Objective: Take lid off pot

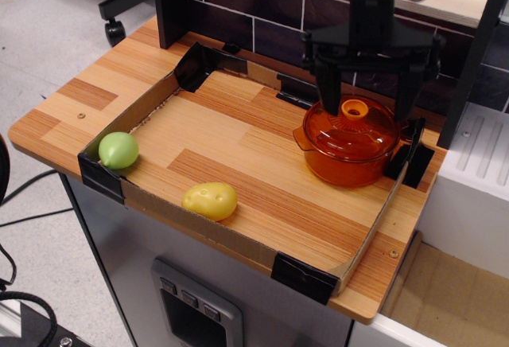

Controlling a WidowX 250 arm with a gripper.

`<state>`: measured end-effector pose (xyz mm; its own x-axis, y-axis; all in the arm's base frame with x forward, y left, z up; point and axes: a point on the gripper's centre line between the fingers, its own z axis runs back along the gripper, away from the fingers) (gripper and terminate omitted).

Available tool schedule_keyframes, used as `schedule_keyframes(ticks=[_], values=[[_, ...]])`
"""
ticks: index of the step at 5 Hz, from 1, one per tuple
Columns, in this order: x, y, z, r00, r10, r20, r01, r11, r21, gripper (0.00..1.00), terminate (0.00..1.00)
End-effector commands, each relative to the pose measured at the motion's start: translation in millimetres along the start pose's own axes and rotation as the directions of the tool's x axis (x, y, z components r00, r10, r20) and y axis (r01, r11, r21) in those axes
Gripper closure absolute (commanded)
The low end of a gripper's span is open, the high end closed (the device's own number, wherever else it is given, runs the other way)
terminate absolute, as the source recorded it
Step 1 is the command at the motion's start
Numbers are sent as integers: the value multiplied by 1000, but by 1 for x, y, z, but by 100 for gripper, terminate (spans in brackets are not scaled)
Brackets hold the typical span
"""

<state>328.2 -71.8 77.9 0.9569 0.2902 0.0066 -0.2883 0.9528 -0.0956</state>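
Observation:
The translucent orange pot (350,160) stands at the back right of the cardboard-edged board. Its domed orange lid (352,126) sits on it, with a lighter orange ring knob (355,109) at the centre. My black gripper (367,108) hangs just above the lid, open wide. One finger (329,92) is at the lid's left rim and the other finger (406,96) at its right rim, with the knob between them. The fingers hold nothing.
A green fruit (118,150) lies at the board's left corner and a yellow fruit (210,200) near the front edge. The low cardboard wall (238,239) rings the board. A dark brick wall (270,21) stands behind, and a white unit (469,180) is right of the pot.

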Motion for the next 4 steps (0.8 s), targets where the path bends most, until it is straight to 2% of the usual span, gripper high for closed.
schedule_keyframes(ticks=[1, 3, 4], values=[[17, -7, 5, 998, 27, 65, -28, 999, 18, 0, 0], [18, -2, -5, 998, 28, 63, -31, 998, 49, 0, 0], [17, -1, -9, 998, 23, 60, -27, 998, 57, 100, 0]])
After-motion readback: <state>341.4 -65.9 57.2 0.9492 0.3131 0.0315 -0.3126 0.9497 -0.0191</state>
